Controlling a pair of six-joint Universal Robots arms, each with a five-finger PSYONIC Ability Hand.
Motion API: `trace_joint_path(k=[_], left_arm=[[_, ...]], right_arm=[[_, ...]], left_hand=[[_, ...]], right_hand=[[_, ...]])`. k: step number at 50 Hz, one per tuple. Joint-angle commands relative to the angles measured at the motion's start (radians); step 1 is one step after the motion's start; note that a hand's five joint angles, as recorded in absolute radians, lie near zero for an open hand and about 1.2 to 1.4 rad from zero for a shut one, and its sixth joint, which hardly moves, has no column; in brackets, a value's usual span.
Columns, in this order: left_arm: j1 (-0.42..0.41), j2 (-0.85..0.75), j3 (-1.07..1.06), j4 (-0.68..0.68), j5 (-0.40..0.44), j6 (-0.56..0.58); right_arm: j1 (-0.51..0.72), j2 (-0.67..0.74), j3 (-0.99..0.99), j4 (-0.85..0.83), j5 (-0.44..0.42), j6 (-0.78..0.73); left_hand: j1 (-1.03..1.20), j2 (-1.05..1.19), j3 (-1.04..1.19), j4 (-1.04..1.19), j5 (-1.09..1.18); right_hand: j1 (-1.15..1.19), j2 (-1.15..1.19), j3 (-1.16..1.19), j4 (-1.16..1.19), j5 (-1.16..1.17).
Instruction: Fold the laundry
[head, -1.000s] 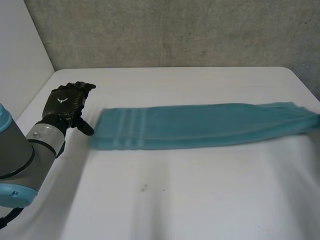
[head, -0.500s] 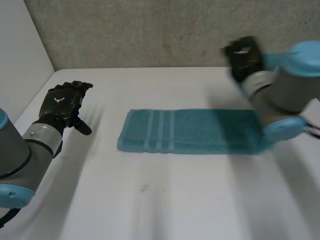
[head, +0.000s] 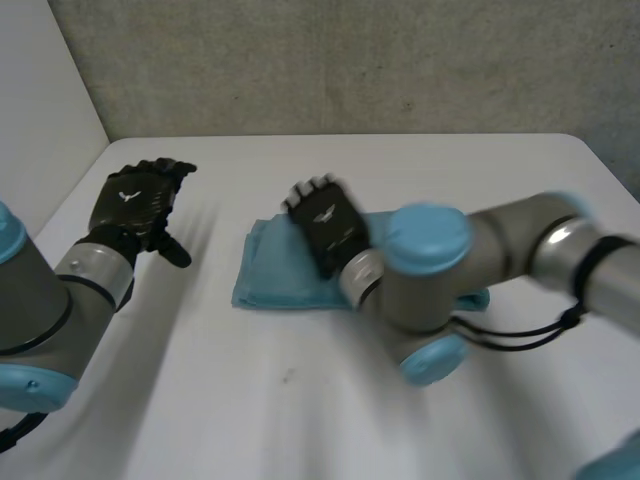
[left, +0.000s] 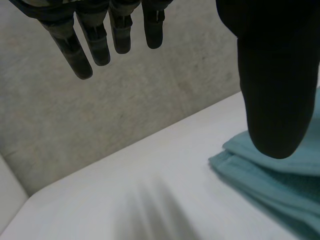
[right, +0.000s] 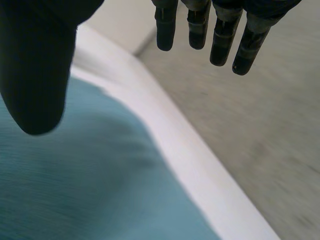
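Note:
A teal towel (head: 268, 276) lies folded over on the white table (head: 250, 420), its right part hidden behind my right arm. My right hand (head: 322, 222) hovers over the towel's middle, fingers straight and thumb spread, holding nothing. In the right wrist view this right hand (right: 35, 65) sits above the towel (right: 75, 190), which runs under the palm toward the table's far edge. My left hand (head: 135, 203) is open above bare table, a little left of the towel. In the left wrist view the left hand (left: 272, 75) has the towel's folded edge (left: 280, 185) beside its thumb.
A grey concrete wall (head: 350, 60) stands behind the table's far edge. A white panel (head: 40, 110) rises along the left side. My right arm (head: 470, 270) reaches across the table from the right, low over the towel.
My right arm swung in from the right, carrying the towel's right end over onto its left half, and the hand has opened. The towel is now much shorter. The left hand barely moved.

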Motion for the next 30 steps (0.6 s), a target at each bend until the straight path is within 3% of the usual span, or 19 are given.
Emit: trace_joint_path(k=[1, 10, 21, 29, 30], left_arm=[[-0.136, -0.086, 0.131, -0.008, -0.001, -0.001], [-0.275, -0.259, 0.317, -0.037, -0.001, 0.005], [-0.348, -0.391, 0.406, -0.080, -0.019, 0.124], [-0.351, -0.348, 0.387, -0.081, -0.048, 0.127], [-0.351, -0.348, 0.386, -0.081, -0.049, 0.127]], right_arm=[[-0.195, -0.269, 0.204, 0.041, 0.020, 0.247], [-0.381, -0.335, 0.385, 0.124, -0.052, 0.315], [-0.514, -0.318, 0.532, 0.095, -0.155, 0.307], [-0.523, -0.248, 0.555, -0.012, -0.172, 0.312], [-0.529, -0.237, 0.555, -0.028, -0.179, 0.310]], left_hand=[[-0.024, -0.030, -0.042, -0.032, -0.047], [-0.015, -0.021, -0.033, -0.023, -0.038], [-0.021, -0.027, -0.039, -0.029, -0.044], [-0.021, -0.027, -0.039, -0.029, -0.044], [-0.021, -0.027, -0.039, -0.029, -0.044]], right_hand=[[-0.036, -0.049, -0.044, -0.060, -0.064], [-0.036, -0.049, -0.044, -0.060, -0.064], [0.092, 0.079, 0.084, 0.068, 0.064], [0.517, 0.504, 0.510, 0.494, 0.489], [0.703, 0.690, 0.696, 0.680, 0.675]])
